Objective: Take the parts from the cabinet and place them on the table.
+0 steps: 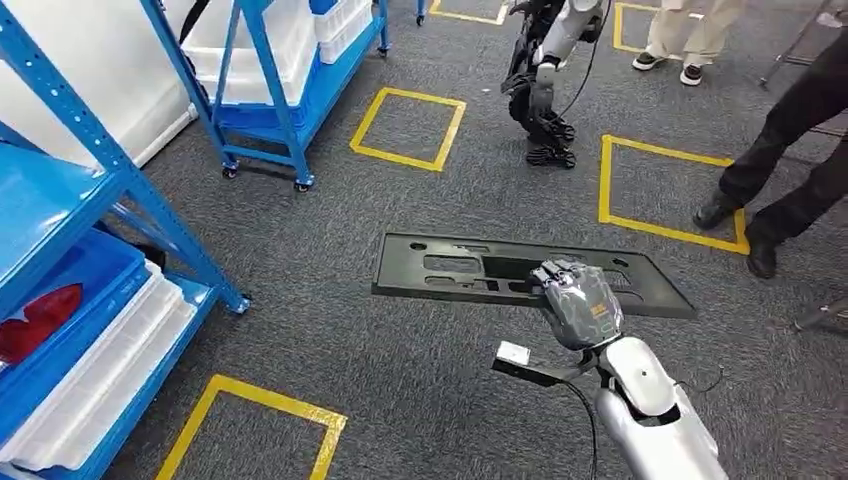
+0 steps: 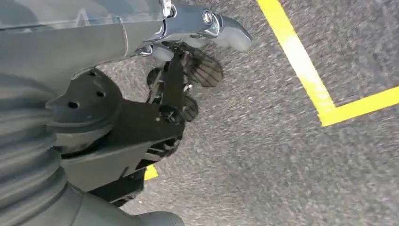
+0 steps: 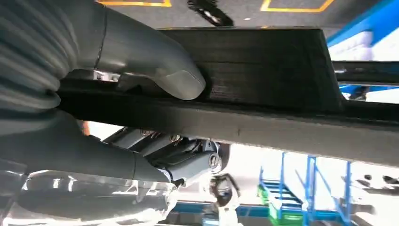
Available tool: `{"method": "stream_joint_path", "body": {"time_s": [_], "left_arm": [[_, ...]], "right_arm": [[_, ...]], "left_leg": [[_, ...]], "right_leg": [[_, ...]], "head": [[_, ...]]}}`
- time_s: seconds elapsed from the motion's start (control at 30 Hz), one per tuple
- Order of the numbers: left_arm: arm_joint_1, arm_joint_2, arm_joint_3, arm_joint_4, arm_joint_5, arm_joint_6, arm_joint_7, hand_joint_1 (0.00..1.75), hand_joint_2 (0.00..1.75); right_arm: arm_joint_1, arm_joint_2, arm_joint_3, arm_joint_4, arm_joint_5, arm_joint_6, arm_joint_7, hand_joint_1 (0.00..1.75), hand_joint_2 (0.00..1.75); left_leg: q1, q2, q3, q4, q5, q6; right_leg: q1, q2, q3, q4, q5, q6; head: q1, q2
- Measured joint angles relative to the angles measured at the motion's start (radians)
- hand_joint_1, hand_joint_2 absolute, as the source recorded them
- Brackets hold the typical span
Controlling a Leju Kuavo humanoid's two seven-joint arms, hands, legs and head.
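Gripping long black panel (image 1: 520,275) at near edge, right hand (image 1: 580,300) carries it level above grey carpet (image 1: 350,350); blue rack (image 1: 100,250) left. Left wrist view: left hand (image 2: 188,47), open, over carpet. Right wrist view: thumb (image 3: 160,70) clamped on panel (image 3: 263,61).

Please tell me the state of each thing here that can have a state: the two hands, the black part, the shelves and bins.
Right hand: grips the black panel, thumb pressed on its face.
Black panel: held roughly level above the carpet, one long edge in the hand.
Left hand: hangs over the carpet; open.
Blue shelf rack: upright, loaded with bins.
White bin: on the lowest shelf.
Blue bin: holds a red part.
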Motion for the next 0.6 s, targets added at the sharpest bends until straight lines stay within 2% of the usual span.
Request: {"method": "stream_joint_path", "body": {"time_s": [0.03, 0.07, 0.1, 0.13, 0.2, 0.27, 0.3, 0.33, 0.37, 0.4, 0.43, 0.47, 0.5, 0.53, 0.57, 0.6], "left_arm": [[-0.001, 0.000, 0.000, 0.000, 0.000, 0.000, 0.000, 0.00, 1.75], [-0.001, 0.000, 0.000, 0.000, 0.000, 0.000, 0.000, 0.00, 1.75], [-0.001, 0.000, 0.000, 0.000, 0.000, 0.000, 0.000, 0.00, 1.75], [0.000, 0.000, 0.000, 0.000, 0.000, 0.000, 0.000, 0.00, 1.75], [0.000, 0.000, 0.000, 0.000, 0.000, 0.000, 0.000, 0.00, 1.75], [0.001, 0.000, 0.000, 0.000, 0.000, 0.000, 0.000, 0.00, 1.75], [0.009, 0.000, 0.001, 0.000, -0.002, 0.001, 0.003, 0.00, 1.75], [0.009, 0.000, 0.001, 0.000, -0.003, 0.001, 0.003, 0.00, 1.75], [0.009, 0.000, 0.001, 0.000, -0.005, 0.003, 0.005, 0.00, 1.75], [0.011, 0.001, 0.001, 0.000, -0.005, 0.004, 0.007, 0.00, 1.75], [0.013, 0.001, 0.001, 0.000, -0.009, 0.005, 0.009, 0.00, 1.75], [0.012, 0.002, 0.001, 0.000, -0.012, 0.005, 0.011, 0.00, 1.75], [0.011, 0.002, 0.001, 0.000, -0.014, 0.006, 0.012, 0.00, 1.75], [0.012, 0.002, 0.001, 0.000, -0.017, 0.007, 0.014, 0.00, 1.75], [0.011, 0.002, 0.001, 0.000, -0.021, 0.006, 0.016, 0.00, 1.75], [0.011, 0.002, 0.001, 0.000, -0.022, 0.006, 0.017, 0.00, 1.75]], "right_arm": [[0.001, 0.000, -0.003, -0.001, 0.000, 0.000, 0.000, 1.75, 1.75], [0.001, 0.000, -0.003, -0.002, 0.000, 0.000, 0.000, 1.75, 1.75], [-0.002, 0.000, -0.003, -0.002, 0.000, 0.000, 0.000, 1.75, 1.75], [-0.002, 0.000, -0.003, -0.002, 0.000, 0.000, 0.000, 1.75, 1.75], [-0.002, 0.000, -0.003, -0.002, 0.000, 0.000, 0.000, 1.75, 1.75], [-0.002, 0.000, -0.003, -0.002, 0.000, 0.000, 0.000, 1.75, 1.75], [0.013, 0.001, -0.003, -0.003, 0.000, 0.000, 0.000, 1.75, 1.75], [0.015, 0.002, -0.003, -0.003, 0.000, 0.000, 0.002, 1.75, 1.75], [0.018, 0.004, -0.003, -0.006, 0.000, 0.000, 0.003, 1.75, 1.75], [0.017, 0.005, -0.003, -0.006, 0.000, 0.000, 0.003, 1.75, 1.75], [0.019, 0.005, -0.003, -0.006, 0.003, 0.001, 0.004, 1.75, 1.75], [0.023, 0.005, -0.006, -0.008, 0.005, 0.002, 0.005, 1.75, 1.75], [0.029, 0.005, -0.008, -0.010, 0.005, 0.002, 0.006, 1.75, 1.75], [0.036, 0.005, -0.011, -0.012, 0.007, 0.003, 0.006, 1.75, 1.75], [0.043, 0.005, -0.015, -0.013, 0.009, 0.003, 0.006, 1.75, 1.75], [0.043, 0.005, -0.016, -0.015, 0.012, 0.006, 0.006, 1.75, 1.75]], "left_leg": [[-0.003, 0.007, -0.001, 0.003, -0.007, -0.008], [0.004, -0.034, -0.005, 0.022, -0.025, -0.014], [0.005, -0.068, -0.029, 0.079, -0.064, -0.016], [0.006, -0.076, -0.041, 0.106, -0.079, -0.016], [0.006, -0.076, -0.041, 0.106, -0.079, -0.016], [0.007, -0.082, -0.051, 0.131, -0.092, -0.017], [0.017, -0.105, -0.094, 0.216, -0.073, -0.021], [0.021, -0.118, -0.052, 0.121, -0.024, -0.020], [0.026, -0.160, -0.020, 0.041, 0.007, -0.019], [0.030, -0.207, -0.013, 0.024, -0.006, -0.020], [0.031, -0.199, -0.012, 0.023, -0.005, -0.019], [0.025, -0.189, -0.013, 0.023, -0.005, -0.014], [0.021, -0.180, -0.012, 0.022, -0.003, -0.008], [0.025, -0.166, -0.009, 0.010, 0.004, 0.002], [0.027, -0.152, -0.006, 0.004, 0.009, 0.011], [0.025, -0.140, -0.006, 0.002, 0.010, 0.017]], "right_leg": [[-0.010, 0.013, 0.006, -0.012, 0.008, -0.010], [-0.012, 0.021, 0.008, -0.017, 0.011, -0.014], [-0.013, 0.031, 0.007, -0.017, 0.013, -0.017], [-0.014, 0.034, 0.007, -0.017, 0.013, -0.019], [-0.014, 0.034, 0.007, -0.017, 0.013, -0.019], [-0.014, 0.037, 0.006, -0.017, 0.013, -0.019], [-0.015, 0.113, 0.006, -0.009, 0.012, -0.018], [-0.015, 0.126, 0.007, -0.005, 0.010, -0.014], [-0.017, 0.137, 0.005, -0.001, 0.008, -0.010], [-0.012, 0.148, -0.003, 0.006, 0.008, -0.002], [-0.017, 0.157, -0.010, 0.006, 0.012, 0.004], [-0.020, 0.170, -0.014, 0.003, 0.015, 0.013], [-0.025, 0.181, -0.015, -0.001, 0.019, 0.022], [-0.024, 0.193, -0.016, -0.002, 0.022, 0.029], [-0.024, 0.153, -0.020, 0.012, 0.008, 0.028], [-0.018, 0.100, -0.046, 0.062, -0.027, 0.031]], "head": [[-0.001, 0.000], [-0.002, 0.000], [-0.002, 0.000], [-0.003, 0.000], [-0.003, 0.000], [-0.004, 0.000], [-0.005, 0.000], [-0.005, 0.000], [-0.005, 0.000], [-0.003, 0.000], [-0.004, 0.000], [-0.004, 0.000], [-0.005, 0.000], [-0.004, 0.000], [-0.004, 0.000], [0.006, 0.000]]}}
